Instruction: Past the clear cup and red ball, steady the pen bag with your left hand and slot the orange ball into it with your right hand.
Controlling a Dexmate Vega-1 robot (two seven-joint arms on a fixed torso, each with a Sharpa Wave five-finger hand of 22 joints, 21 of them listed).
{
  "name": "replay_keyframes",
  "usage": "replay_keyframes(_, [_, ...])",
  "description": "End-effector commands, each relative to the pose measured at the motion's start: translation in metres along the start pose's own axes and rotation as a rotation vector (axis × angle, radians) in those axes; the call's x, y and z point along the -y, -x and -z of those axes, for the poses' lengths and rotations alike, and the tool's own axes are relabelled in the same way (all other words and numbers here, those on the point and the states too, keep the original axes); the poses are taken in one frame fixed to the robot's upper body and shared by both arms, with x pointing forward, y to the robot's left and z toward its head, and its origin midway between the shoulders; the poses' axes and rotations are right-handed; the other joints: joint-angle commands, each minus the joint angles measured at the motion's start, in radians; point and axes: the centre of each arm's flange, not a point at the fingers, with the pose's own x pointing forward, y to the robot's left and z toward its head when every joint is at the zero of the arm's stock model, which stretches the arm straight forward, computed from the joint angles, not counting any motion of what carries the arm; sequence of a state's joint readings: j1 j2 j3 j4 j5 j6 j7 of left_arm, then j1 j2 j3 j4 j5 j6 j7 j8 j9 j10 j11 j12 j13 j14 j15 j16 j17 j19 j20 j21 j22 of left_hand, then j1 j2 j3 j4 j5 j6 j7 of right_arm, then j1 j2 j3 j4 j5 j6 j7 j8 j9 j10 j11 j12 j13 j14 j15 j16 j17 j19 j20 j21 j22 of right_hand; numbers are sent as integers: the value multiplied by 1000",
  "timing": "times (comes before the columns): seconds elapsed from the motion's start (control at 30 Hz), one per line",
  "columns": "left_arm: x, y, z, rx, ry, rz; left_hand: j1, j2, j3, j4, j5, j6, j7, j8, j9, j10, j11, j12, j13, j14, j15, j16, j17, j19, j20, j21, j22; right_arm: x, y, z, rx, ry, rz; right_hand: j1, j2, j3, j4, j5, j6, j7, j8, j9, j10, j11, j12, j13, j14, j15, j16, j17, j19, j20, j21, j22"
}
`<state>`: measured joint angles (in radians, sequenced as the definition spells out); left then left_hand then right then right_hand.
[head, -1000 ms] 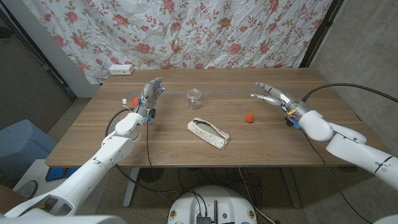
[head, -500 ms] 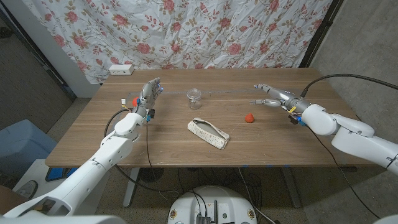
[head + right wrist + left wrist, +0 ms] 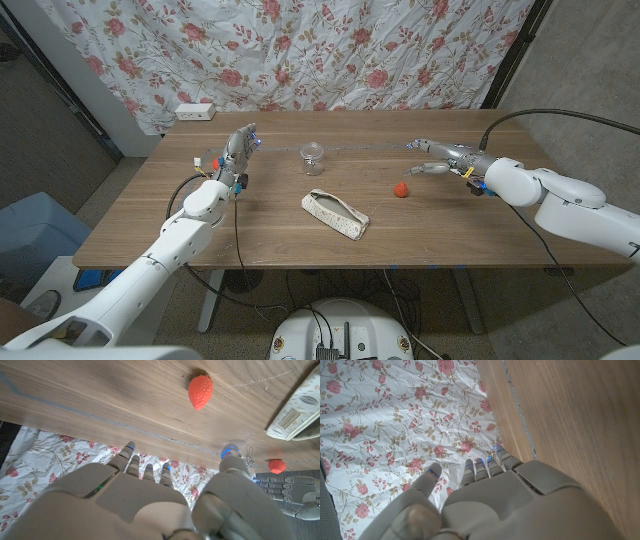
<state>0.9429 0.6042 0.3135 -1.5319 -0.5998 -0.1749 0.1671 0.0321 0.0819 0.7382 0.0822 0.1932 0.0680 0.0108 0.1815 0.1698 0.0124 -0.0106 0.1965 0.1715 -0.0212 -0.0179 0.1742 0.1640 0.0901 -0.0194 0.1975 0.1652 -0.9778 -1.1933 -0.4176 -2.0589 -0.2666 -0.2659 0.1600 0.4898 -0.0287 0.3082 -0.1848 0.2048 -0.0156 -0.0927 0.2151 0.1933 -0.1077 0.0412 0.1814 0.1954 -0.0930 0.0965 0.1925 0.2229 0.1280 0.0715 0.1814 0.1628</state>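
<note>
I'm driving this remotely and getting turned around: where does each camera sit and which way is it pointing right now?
Head view: fixed on the robot's head, looking down over the table at the pen bag, clear cup and red ball; both arms show, left hand and right hand.
Left wrist view: on the left wrist, looking along the hand's palm toward the flowered curtain.
Right wrist view: on the right wrist, looking along that hand's palm over the table's far edge.
Shared: the right wrist and head views both show the red ball, the pen bag and the left hand.

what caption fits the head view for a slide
Open hands, left and right, flank pen bag, clear cup, red ball.
</note>
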Motion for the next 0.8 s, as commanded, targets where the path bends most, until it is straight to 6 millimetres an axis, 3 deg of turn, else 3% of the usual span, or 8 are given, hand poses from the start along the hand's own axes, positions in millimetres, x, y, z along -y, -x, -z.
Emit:
replay_keyframes(0.03, [-3,2,-4,-4,-19,-4,7,79,6,-6,0,5,3,2,4,13,3,1,4,7,-2,3,3,10,-2,1,6,3,0,-6,-33,63,-103,19,-5,9,1,1,19,-4,12,6,-20,5,6,4,-6,19,4,-1,-1,15,2,4])
replay_keyframes(0.8, [3,7,2,-36,-31,13,3,78,8,-5,-1,14,2,4,5,16,3,0,5,7,7,2,3,13,7,-1,6,-9,-14,-22,-107,168,-199,62,-16,25,4,7,41,-14,26,15,-39,24,8,6,-16,48,8,-1,2,41,5,4])
